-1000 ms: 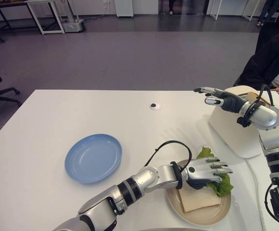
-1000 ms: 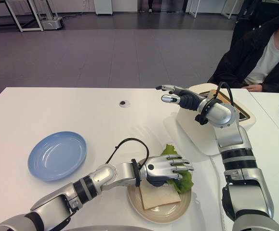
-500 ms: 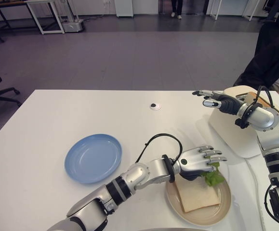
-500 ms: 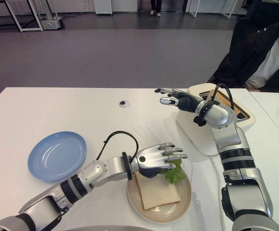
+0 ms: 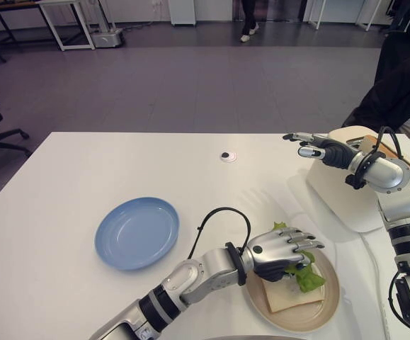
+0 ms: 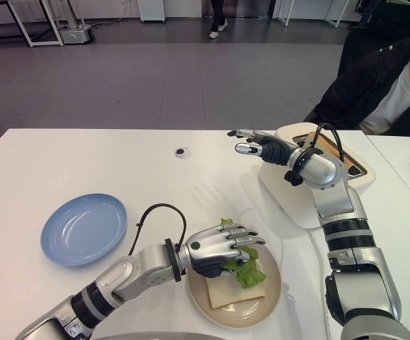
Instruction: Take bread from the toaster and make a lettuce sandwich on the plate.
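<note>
Lettuce (image 5: 305,278) hung in the curled fingers of the left hand (image 5: 279,251), just over the bread (image 5: 288,300) on the plate (image 5: 330,309). It was best laid flat and centred before release. The right hand (image 5: 325,150) hovered open-fingered at the toaster (image 5: 343,202).

Silver arms (image 5: 190,278), black joint rings, black wrist cables (image 5: 215,212); left hand (image 5: 275,253) & right hand (image 5: 330,150) silver-black.

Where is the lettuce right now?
The lettuce is held under the left hand, over the bread slice on the beige plate, right of the blue plate.
</note>
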Controlling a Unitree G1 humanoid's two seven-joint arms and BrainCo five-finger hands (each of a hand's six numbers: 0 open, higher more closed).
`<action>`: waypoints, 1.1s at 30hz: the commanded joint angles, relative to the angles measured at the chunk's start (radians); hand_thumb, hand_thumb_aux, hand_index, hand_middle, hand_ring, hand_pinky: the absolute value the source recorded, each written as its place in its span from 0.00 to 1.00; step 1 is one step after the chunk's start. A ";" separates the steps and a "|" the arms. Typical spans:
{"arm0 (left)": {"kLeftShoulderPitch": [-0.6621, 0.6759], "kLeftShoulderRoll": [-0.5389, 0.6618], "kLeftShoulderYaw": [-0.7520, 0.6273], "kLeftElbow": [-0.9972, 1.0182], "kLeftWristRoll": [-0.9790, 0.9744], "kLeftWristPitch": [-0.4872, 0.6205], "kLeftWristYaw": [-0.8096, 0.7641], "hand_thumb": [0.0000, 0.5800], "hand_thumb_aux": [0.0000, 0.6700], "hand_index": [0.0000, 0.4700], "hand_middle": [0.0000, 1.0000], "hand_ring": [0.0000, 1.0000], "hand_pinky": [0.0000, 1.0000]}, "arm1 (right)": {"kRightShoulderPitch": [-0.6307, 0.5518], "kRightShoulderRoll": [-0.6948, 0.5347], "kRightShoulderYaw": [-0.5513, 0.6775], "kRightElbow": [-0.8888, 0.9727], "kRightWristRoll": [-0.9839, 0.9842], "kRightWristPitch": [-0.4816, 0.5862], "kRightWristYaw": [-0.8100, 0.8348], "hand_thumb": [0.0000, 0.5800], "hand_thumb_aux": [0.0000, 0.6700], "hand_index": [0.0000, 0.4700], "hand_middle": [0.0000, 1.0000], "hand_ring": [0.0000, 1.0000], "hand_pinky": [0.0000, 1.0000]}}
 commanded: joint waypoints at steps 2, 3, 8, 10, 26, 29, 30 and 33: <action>0.041 -0.007 0.026 -0.036 -0.058 0.025 -0.050 1.00 1.00 1.00 0.00 0.00 0.00 | 0.001 0.000 0.005 0.005 -0.012 0.003 0.000 0.00 0.00 0.00 0.00 0.00 0.00; 0.048 -0.010 0.030 -0.043 -0.063 0.033 -0.058 1.00 1.00 1.00 0.00 0.00 0.00 | 0.000 0.000 0.005 0.005 -0.013 0.002 0.000 0.00 0.00 0.00 0.00 0.00 0.00; 0.092 -0.028 0.040 -0.084 -0.130 0.044 -0.085 1.00 1.00 1.00 0.00 0.00 0.00 | -0.001 -0.001 0.003 0.011 -0.015 0.003 0.000 0.00 0.00 0.00 0.00 0.00 0.00; 0.105 -0.034 0.031 -0.091 -0.144 0.045 -0.095 1.00 1.00 1.00 0.00 0.00 0.00 | -0.001 -0.001 0.003 0.012 -0.015 0.003 -0.001 0.00 0.00 0.00 0.00 0.00 0.00; 0.128 -0.070 0.041 -0.038 -0.242 0.064 -0.128 0.87 0.64 0.64 0.00 0.00 0.00 | -0.018 0.009 0.008 0.018 -0.018 0.000 -0.001 0.00 0.00 0.00 0.00 0.00 0.00; 0.128 -0.056 0.045 -0.049 -0.251 0.083 -0.166 0.77 0.52 0.52 0.00 0.00 0.00 | -0.018 0.009 0.007 0.018 -0.017 0.000 -0.001 0.00 0.00 0.00 0.00 0.00 0.00; 0.130 -0.048 0.049 -0.058 -0.256 0.090 -0.184 0.35 0.20 0.20 0.00 0.00 0.00 | -0.019 0.009 0.007 0.017 -0.016 0.001 -0.001 0.00 0.00 0.00 0.00 0.00 0.00; 0.138 -0.030 0.061 -0.087 -0.285 0.118 -0.237 0.00 0.00 0.00 0.00 0.00 0.00 | -0.019 0.009 0.005 0.017 -0.016 0.003 -0.002 0.00 0.00 0.00 0.00 0.00 0.00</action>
